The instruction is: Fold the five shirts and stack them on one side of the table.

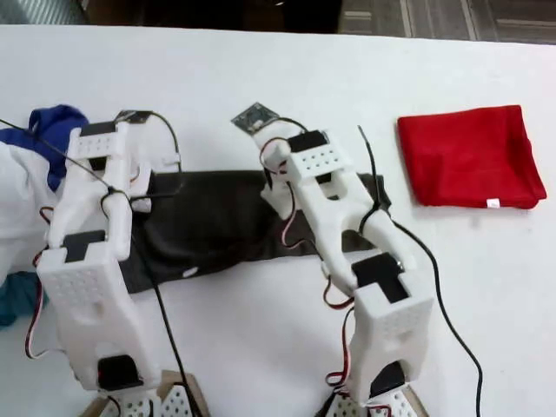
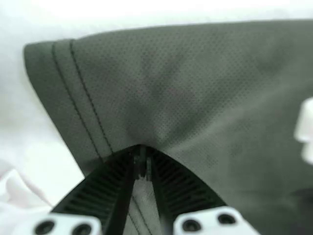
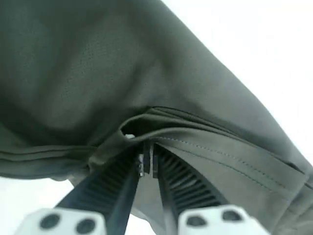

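From where I stand, the dark grey shirt point(image 1: 217, 226) lies stretched in a long band across the middle of the white surface point(image 1: 261, 78), under both arms. The left end effector point(image 2: 141, 164) has its fingers pressed together on a pinch of the fabric near the stitched hem at that end. The right end effector point(image 3: 147, 164) is likewise clamped on a folded edge of the same shirt, towards its other end.

Off to the right, well apart from the arms, a red shirt point(image 1: 469, 156) sits neatly folded flat. At the left edge there is a loose heap: a blue shirt point(image 1: 52, 126) at the far side, a white shirt point(image 1: 17, 200) just beside the left arm, and a bit of teal cloth point(image 1: 10, 300) nearer the front. A black cable point(image 1: 452, 321) trails from the right arm across the surface, and a small board point(image 1: 254, 117) lies just beyond the shirt.
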Robot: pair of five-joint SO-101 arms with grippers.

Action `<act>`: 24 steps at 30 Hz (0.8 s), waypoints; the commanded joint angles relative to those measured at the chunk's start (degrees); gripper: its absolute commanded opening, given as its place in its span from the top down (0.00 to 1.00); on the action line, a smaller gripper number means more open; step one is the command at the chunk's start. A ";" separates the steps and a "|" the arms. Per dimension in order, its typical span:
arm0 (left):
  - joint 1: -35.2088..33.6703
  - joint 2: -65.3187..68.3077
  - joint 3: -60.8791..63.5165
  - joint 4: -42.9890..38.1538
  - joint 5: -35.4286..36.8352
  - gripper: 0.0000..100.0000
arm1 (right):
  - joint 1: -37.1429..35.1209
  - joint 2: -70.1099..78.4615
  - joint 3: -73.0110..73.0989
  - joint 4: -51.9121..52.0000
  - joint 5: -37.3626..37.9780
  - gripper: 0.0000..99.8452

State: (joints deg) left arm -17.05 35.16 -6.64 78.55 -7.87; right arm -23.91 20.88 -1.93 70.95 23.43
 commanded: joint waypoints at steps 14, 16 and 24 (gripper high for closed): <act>-0.62 0.88 -1.27 -1.41 0.18 0.98 | -0.40 0.31 -3.78 0.84 0.35 0.98; -0.62 0.88 -1.27 -1.41 0.18 0.98 | -0.40 1.71 -3.96 -0.04 0.35 0.98; -0.62 0.88 -1.27 -1.41 0.18 0.98 | -0.13 5.05 -3.96 -5.76 -6.24 0.98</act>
State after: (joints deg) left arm -17.05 35.16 -6.64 78.55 -7.87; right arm -23.91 26.24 -3.60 66.55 18.42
